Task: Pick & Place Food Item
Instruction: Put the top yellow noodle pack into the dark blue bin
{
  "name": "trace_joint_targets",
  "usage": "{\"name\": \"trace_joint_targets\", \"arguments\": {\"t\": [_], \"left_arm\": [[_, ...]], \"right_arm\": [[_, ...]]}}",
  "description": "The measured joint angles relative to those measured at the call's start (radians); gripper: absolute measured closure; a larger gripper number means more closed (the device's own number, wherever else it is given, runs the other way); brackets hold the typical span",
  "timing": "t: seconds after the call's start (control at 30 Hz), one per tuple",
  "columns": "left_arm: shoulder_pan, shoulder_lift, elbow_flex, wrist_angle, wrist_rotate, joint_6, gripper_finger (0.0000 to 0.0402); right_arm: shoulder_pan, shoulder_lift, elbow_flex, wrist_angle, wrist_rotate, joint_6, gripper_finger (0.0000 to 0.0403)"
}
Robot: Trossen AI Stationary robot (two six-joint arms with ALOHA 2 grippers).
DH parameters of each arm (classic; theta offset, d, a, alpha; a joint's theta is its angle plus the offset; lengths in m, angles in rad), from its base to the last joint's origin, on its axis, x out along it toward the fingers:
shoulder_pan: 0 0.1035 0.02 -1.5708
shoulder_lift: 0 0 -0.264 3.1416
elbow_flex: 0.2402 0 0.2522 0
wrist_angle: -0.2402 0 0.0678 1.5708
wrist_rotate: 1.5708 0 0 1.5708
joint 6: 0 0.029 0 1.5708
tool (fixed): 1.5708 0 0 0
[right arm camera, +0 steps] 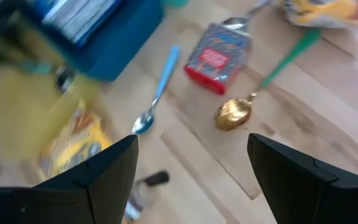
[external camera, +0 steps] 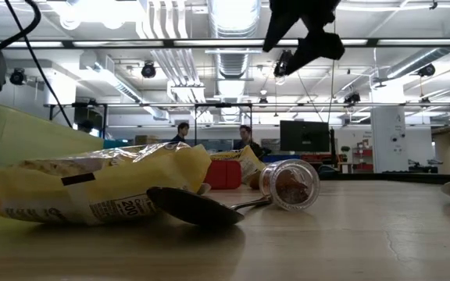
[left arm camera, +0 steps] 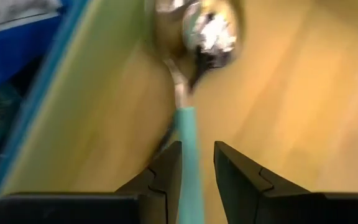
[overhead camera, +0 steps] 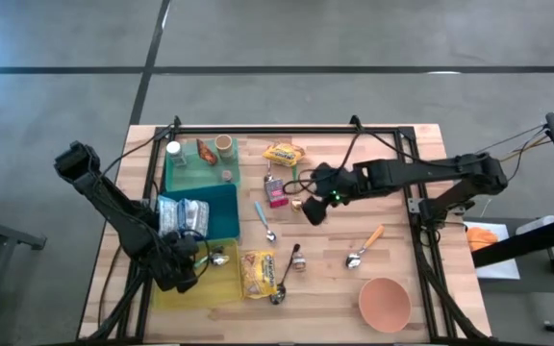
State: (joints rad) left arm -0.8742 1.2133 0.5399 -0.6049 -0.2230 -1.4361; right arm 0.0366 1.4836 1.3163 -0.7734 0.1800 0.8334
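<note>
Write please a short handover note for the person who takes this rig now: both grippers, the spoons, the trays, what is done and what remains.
Left gripper: over the yellow-green tray, teal-handled spoon between its fingers, jaws slightly apart; grip or release unclear.
Right gripper: open, empty, above mid-table near the red packet.
Done: spoon is at the tray.
Left: blue-handled spoon, gold spoon, orange-handled spoon and yellow snack bag lie on the table.

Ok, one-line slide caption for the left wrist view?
Left gripper straddles a teal-handled spoon lying in the yellow-green tray.
</note>
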Motion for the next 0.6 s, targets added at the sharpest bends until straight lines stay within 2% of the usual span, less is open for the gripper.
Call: {"name": "trace_joint_targets", "arguments": {"t": [0.2, 0.37, 0.6], "left_arm": [[0.018, -0.004, 0.052, 0.002, 0.028, -0.001, 0.0299], [0.078, -0.006, 0.127, 0.005, 0.04, 0.015, 0.0299], [0.304, -0.005, 0.225, 0.011, 0.041, 0.096, 0.0299]], "right_arm": [[-0.075, 0.061, -0.001, -0.006, -0.001, 0.189, 0.0103], [-0.136, 0.159, 0.021, -0.008, -0.028, 0.219, 0.0103], [-0.219, 0.344, 0.129, -0.03, -0.035, 0.178, 0.0103]]}}
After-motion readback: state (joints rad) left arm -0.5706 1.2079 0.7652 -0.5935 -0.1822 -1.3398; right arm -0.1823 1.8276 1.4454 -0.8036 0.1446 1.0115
